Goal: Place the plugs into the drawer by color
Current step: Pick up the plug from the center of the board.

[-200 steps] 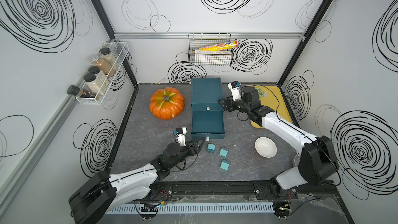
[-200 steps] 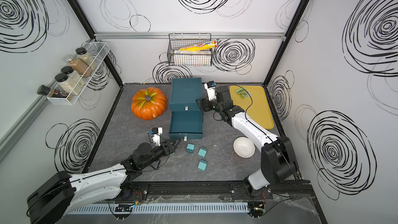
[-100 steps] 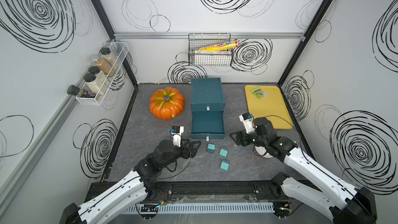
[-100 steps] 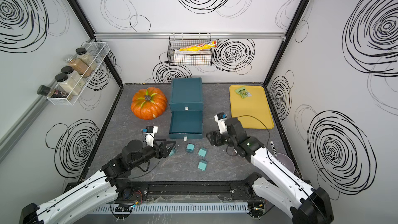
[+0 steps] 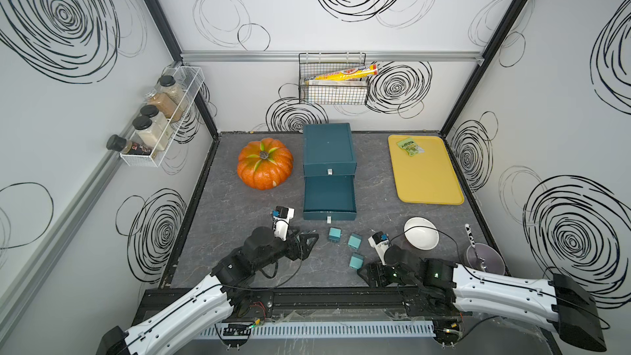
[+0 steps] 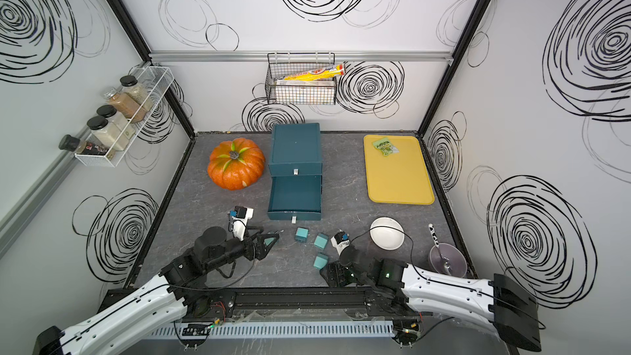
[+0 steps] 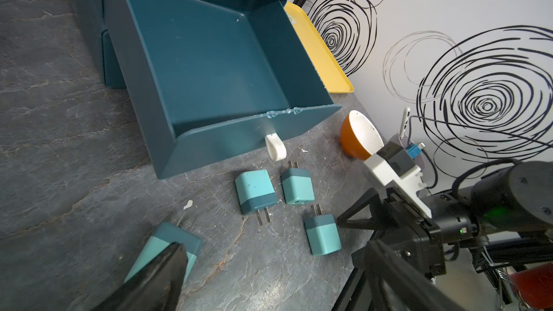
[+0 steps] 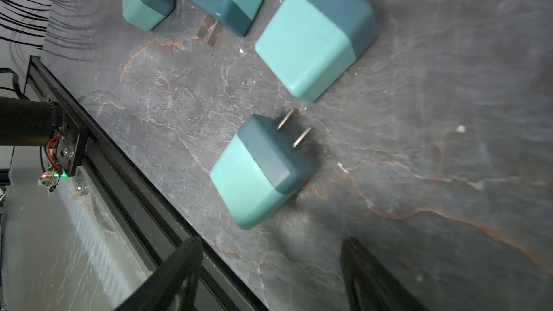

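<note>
Right wrist view, two-tone teal plugs (image 8: 260, 172), prongs showing, left gripper (image 5: 310, 244) and right gripper (image 8: 272, 243) fingers apart

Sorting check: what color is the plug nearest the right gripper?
Two-tone teal plug; right wrist view.

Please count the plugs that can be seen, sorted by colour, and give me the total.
teal plugs: 4
plugs of any other colour: 0
total: 4
</note>
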Available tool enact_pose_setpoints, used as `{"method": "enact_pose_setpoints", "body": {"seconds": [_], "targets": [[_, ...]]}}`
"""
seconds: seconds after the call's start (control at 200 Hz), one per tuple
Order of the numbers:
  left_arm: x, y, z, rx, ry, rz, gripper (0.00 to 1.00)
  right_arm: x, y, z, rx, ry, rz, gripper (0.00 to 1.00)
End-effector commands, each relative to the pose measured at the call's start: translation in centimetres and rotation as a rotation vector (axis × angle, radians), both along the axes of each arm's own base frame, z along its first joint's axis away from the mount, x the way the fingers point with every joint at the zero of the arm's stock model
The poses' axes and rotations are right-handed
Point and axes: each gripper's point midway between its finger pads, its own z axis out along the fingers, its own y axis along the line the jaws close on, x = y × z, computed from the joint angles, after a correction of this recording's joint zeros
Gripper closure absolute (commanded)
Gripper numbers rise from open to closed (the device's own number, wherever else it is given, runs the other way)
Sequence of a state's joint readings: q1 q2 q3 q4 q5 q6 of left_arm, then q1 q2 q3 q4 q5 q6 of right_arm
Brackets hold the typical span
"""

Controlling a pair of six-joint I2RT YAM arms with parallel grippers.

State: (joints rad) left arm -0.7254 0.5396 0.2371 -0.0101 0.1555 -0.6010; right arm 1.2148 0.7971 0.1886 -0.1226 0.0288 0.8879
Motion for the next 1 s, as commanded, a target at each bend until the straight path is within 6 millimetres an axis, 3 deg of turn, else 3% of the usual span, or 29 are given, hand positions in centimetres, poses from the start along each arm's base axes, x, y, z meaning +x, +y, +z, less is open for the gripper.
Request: {"method": "enact_pose_setpoints", "body": {"seconds": [0.0, 0.095, 0.365, 0.586, 0.836, 0.906, 0.991], "targets": [[0.2, 0.0, 0.0, 0.013, -0.018, -0.005, 0.02, 0.8, 1.8, 1.2, 0.062, -0.038, -0.040, 0.23], [0.1, 0.1, 0.2, 0.005, -0.029, -0.002, 0.02, 1.1, 2.2, 1.2, 0.004, -0.082, -0.065, 0.23], [0.4, 0.5, -0.3, 0.023, -0.021, 0.028, 0.01, 1.3, 3.0, -1.2, -0.214, -0.126, -0.077, 0.24], [0.3, 0.3, -0.7, 0.029, -0.006, 0.017, 0.01, 1.7, 2.1, -3.0, -0.369, -0.144, -0.107, 0.31], [0.3, 0.3, -0.7, 0.026, -0.008, 0.019, 0.01, 2.0, 1.2, -3.3, -0.397, -0.158, -0.123, 0.53], [0.3, 0.3, -0.6, 0.023, -0.009, 0.015, 0.01, 1.8, 2.0, -2.8, -0.360, -0.162, -0.092, 0.64], [0.0, 0.0, -0.4, 0.007, -0.004, -0.005, 0.02, 1.4, 3.4, -1.6, -0.284, -0.160, -0.043, 0.68]]}}
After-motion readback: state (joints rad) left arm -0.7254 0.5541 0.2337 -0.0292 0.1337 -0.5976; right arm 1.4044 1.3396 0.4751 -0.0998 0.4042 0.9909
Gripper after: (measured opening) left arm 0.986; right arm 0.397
